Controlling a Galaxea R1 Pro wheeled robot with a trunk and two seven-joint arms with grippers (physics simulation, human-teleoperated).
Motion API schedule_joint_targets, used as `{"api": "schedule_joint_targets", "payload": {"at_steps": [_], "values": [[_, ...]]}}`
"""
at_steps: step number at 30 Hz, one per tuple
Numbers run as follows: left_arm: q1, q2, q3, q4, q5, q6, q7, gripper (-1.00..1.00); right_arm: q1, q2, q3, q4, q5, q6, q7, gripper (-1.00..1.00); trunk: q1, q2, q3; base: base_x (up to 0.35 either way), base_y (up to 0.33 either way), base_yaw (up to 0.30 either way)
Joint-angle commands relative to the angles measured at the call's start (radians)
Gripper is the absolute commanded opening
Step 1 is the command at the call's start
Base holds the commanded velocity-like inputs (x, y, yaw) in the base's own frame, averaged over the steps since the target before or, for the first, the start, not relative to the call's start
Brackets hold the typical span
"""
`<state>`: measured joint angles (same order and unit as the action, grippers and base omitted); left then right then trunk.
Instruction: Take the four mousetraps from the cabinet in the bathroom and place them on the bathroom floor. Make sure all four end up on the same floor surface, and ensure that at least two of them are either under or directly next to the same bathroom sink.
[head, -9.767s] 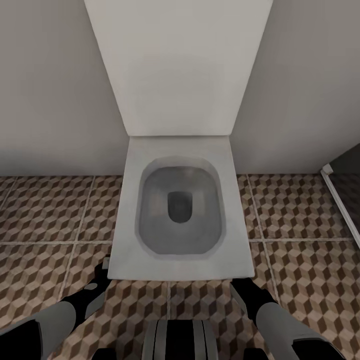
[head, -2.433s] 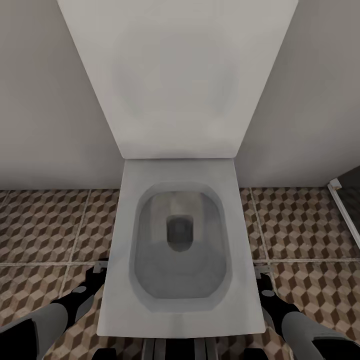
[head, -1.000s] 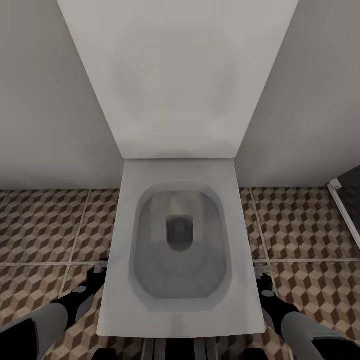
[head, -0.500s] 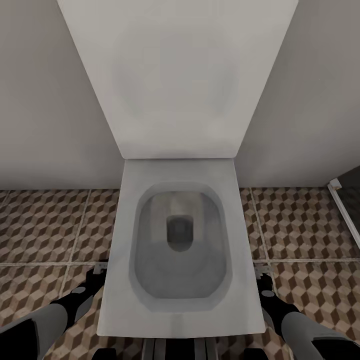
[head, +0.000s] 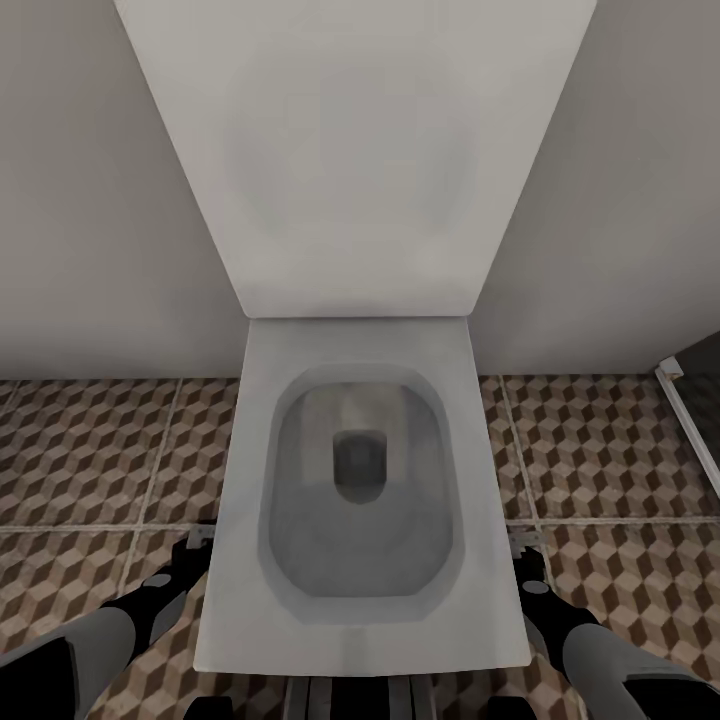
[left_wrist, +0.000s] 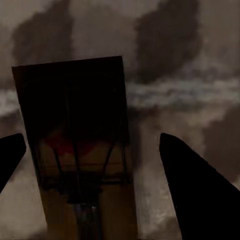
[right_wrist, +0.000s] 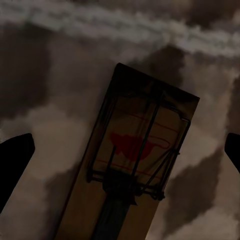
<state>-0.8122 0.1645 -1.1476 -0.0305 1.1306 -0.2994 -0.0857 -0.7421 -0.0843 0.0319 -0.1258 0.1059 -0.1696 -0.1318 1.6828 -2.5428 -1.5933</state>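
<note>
A mousetrap (left_wrist: 75, 145), a tan board with dark wire and a red mark, lies flat on the cube-patterned bathroom floor (head: 90, 450) between the spread fingers of my left gripper (left_wrist: 92, 140). Neither finger touches it. A second mousetrap (right_wrist: 135, 160) lies slantwise on the same tiles under my right gripper (right_wrist: 127, 140), also open and apart from it. In the head view the left gripper (head: 200, 540) hangs low beside the toilet's left flank and the right gripper (head: 525, 550) beside its right flank, both partly hidden by the bowl. The cabinet and the sink are out of view.
A white toilet (head: 360, 500) with its lid raised against the grey wall stands directly in front of me, between my arms. A dark opening with a pale frame (head: 690, 400) stands at the far right. Tiled floor extends to both sides.
Since about ten seconds ago the view has closed in on the toilet, and both arms now reach down along its sides. Nothing has moved in the last second.
</note>
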Motion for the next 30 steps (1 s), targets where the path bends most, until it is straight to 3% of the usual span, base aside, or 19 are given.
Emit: {"api": "schedule_joint_targets", "payload": {"at_steps": [1,30], "values": [[0.000,0.000,-0.006,0.000,0.011,-0.001,-0.005,1.00,0.000,0.000,0.005,0.002,0.011,0.001,-0.006,1.00,0.000,0.000,-0.001,0.000,0.000,0.000],[0.001,-0.002,-0.007,-0.004,0.007,0.008,-0.006,1.00,0.000,-0.001,0.003,0.002,0.011,0.001,-0.006,1.00,0.000,0.000,-0.001,0.000,0.000,0.000]]}}
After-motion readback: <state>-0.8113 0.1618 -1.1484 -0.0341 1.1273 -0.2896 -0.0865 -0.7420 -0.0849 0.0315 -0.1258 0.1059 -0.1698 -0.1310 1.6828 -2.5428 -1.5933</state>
